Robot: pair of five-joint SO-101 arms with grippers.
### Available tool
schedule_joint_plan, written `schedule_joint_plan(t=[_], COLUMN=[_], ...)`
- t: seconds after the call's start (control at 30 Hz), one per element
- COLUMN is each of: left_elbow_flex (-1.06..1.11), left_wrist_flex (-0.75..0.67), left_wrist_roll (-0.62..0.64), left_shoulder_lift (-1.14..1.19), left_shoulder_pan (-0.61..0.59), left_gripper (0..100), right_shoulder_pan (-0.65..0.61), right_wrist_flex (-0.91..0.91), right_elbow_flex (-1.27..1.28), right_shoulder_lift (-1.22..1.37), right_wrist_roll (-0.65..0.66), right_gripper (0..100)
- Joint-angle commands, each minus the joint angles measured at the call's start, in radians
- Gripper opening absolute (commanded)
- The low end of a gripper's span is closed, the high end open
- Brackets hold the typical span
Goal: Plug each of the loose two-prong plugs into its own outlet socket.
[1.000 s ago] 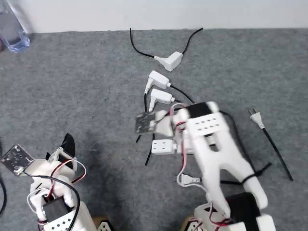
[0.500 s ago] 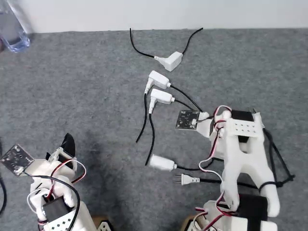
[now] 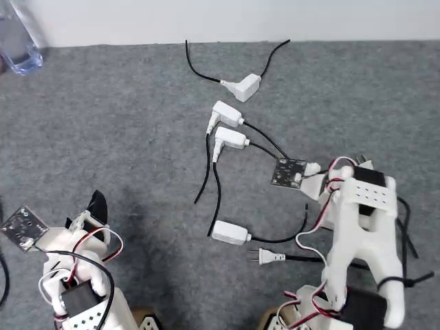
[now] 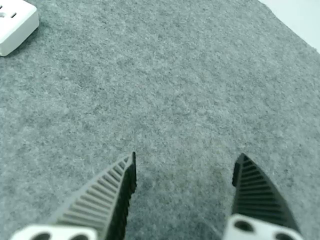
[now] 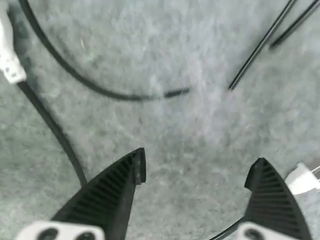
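On the grey carpet, a white socket (image 3: 230, 233) lies on its side in the middle, with a loose two-prong plug (image 3: 266, 257) just in front of it. Two white plug pieces (image 3: 227, 114) (image 3: 232, 139) lie farther back on black cables. Another white socket (image 3: 247, 87) sits near the far wall. My right gripper (image 5: 200, 162) is open over bare carpet and black cables (image 5: 100, 90), at the right of the table. My left gripper (image 4: 185, 162) is open above empty carpet at the near left, with a white socket (image 4: 15, 20) off at the frame's corner.
A clear plastic bottle (image 3: 17, 41) stands at the far left corner. Black cables (image 3: 213, 179) trail across the middle and bunch up beside the right arm (image 3: 364, 227). The carpet's left half is open floor.
The right arm swung right, away from the middle. The white socket it hovered over now lies nearer the front edge, turned on its side. The left arm has not moved.
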Motion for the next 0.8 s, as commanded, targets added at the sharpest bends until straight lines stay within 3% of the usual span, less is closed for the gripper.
schedule_joint_plan(t=[0.0,0.17,0.27,0.53,0.77], left_elbow_flex=[-0.007,-0.007,-0.007,-0.007,-0.007], left_wrist_flex=[0.005,0.005,0.005,0.005,0.005], left_wrist_roll=[-0.008,-0.008,-0.008,-0.008,-0.008], left_shoulder_lift=[-0.003,-0.003,-0.003,-0.003,-0.003], left_shoulder_pan=[0.005,0.005,0.005,0.005,0.005], left_gripper=[30,30,30,30,30], right_shoulder_pan=[0.025,-0.062,-0.189,-0.67,-0.937], right_wrist_flex=[0.002,0.013,0.07,0.295,0.348], right_elbow_flex=[0.008,0.087,0.1,0.035,0.0], right_shoulder_lift=[-0.036,-0.05,-0.087,-0.337,-0.387], right_wrist_roll=[0.028,0.023,-0.002,-0.318,-0.522], right_gripper=[31.4,31.4,31.4,31.4,31.4])
